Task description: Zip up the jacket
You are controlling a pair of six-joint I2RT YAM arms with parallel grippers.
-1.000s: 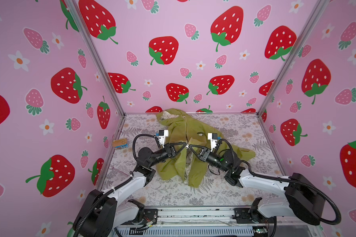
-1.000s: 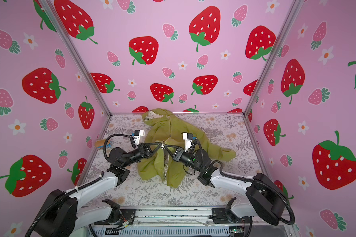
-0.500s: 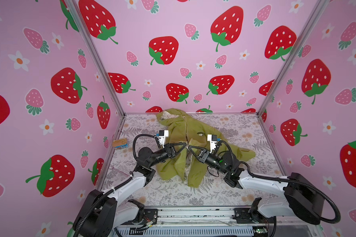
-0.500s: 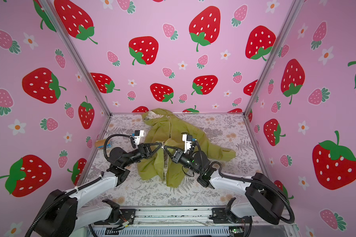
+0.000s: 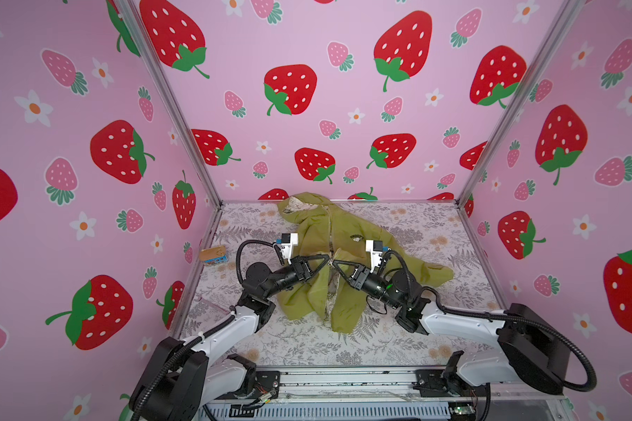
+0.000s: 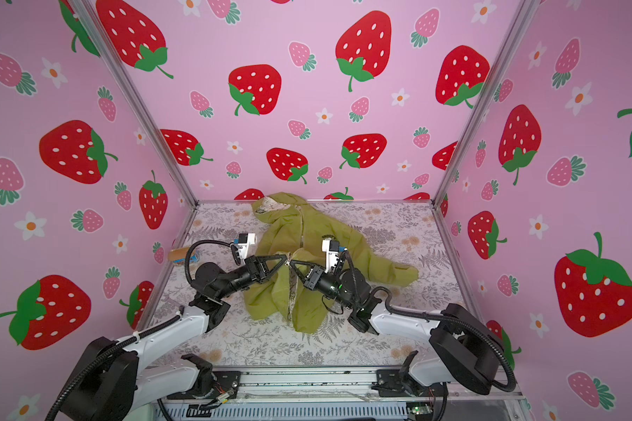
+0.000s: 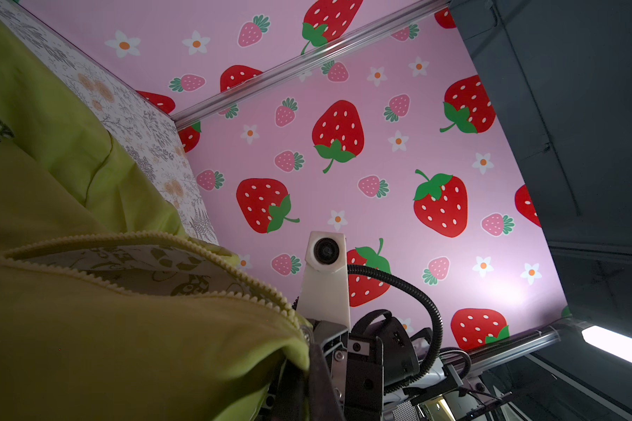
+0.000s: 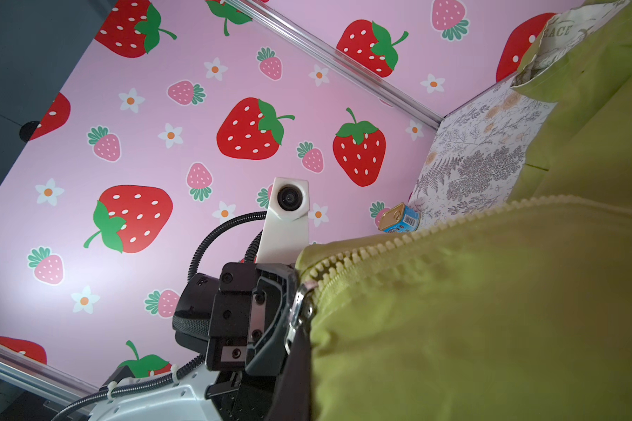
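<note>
Vs 1 s back: almost nothing moved. The right arm crept a touch toward centre, the left arm is static, and the jacket [image 5: 343,227] folds are the same.

The jacket lies mid-table [image 5: 307,350], hem near, hood [image 5: 300,206] at the back wall, one sleeve [image 5: 427,271] flung right. A small blue-label tin [image 5: 212,256] sits at the table's left edge, well apart and not in the way. Fabric fills half of each wrist view.

Tips of left tool [image 5: 327,256] and right tool [image 5: 335,261] meet nose to nose at the zipper mid-front. Both are pressed together, pinching the jacket, with the fabric tented up. The metal slider [image 8: 300,308] sits there; can't tell which tool has it. On the hood side the teeth [image 7: 234,277] are apart and the printed lining [image 7: 143,260] shows.

Both arms are raised, reaching in from the near corners.
</note>
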